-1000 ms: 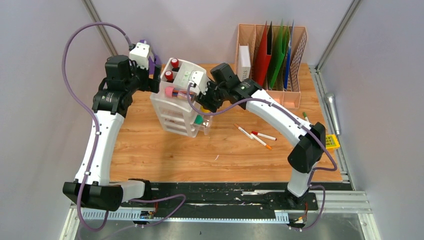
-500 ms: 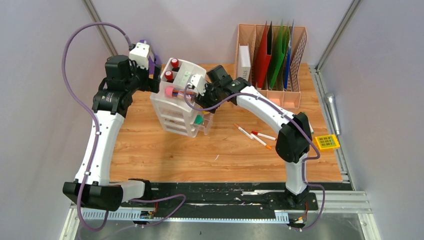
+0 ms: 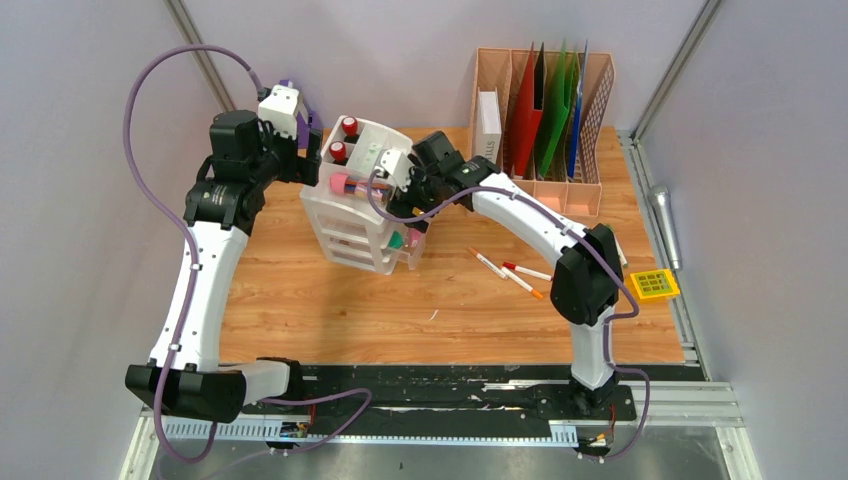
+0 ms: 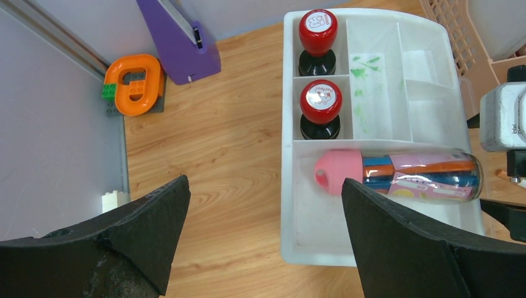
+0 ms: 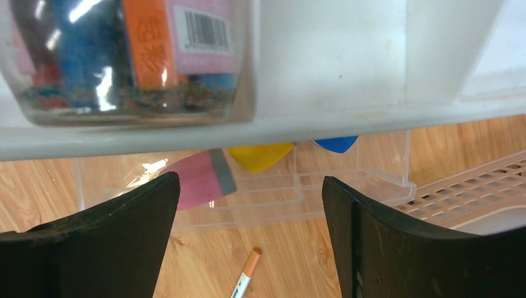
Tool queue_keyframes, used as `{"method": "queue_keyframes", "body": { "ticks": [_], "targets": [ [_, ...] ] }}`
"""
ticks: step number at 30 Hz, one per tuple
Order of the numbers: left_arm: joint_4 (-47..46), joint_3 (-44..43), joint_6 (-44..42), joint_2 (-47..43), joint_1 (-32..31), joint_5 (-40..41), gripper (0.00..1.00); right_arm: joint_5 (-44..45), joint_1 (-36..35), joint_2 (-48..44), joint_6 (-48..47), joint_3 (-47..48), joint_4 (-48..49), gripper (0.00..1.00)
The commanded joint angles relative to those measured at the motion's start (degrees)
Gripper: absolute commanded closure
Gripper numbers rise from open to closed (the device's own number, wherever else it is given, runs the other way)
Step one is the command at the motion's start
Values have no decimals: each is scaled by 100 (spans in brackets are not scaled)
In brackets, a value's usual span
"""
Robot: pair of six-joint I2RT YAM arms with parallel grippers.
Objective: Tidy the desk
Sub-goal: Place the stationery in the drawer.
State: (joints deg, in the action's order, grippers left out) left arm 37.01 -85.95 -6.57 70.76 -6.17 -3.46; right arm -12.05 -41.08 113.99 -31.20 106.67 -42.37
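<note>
desk (image 3: 300, 300): wood top between grey walls, ahead of both arm bases. right gripper (image 5: 248, 181): fingers just sprung apart, empty. pen tube (image 4: 403, 177) lying in drawer unit (image 3: 352, 248) top tray. left gripper (image 4: 263, 186): apart, empty. loose pens (image 3: 515, 272) toward right edge, judged next.
</note>
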Motion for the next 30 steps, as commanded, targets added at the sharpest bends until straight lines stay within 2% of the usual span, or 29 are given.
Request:
{"method": "queue_keyframes", "body": {
  "ticks": [1, 7, 13, 23, 30],
  "targets": [
    [-214, -162, 39, -209, 44, -39, 0, 148, 71, -531, 26, -213, 304, 14],
    [-212, -142, 30, -252, 45, -57, 0, -14, 376, -1044, 362, -1011, 562, 18],
    [-217, -166, 25, -246, 46, -80, 0, -216, 470, -1365, 550, -1822, 897, 26],
    [-260, -76, 43, -207, 45, -89, 0, -585, 530, -794, 1067, -2038, 1724, 44],
    [-266, 12, 11, -202, 44, -39, 0, -877, 531, -511, 1608, -1973, 2584, 47]
  ]
}}
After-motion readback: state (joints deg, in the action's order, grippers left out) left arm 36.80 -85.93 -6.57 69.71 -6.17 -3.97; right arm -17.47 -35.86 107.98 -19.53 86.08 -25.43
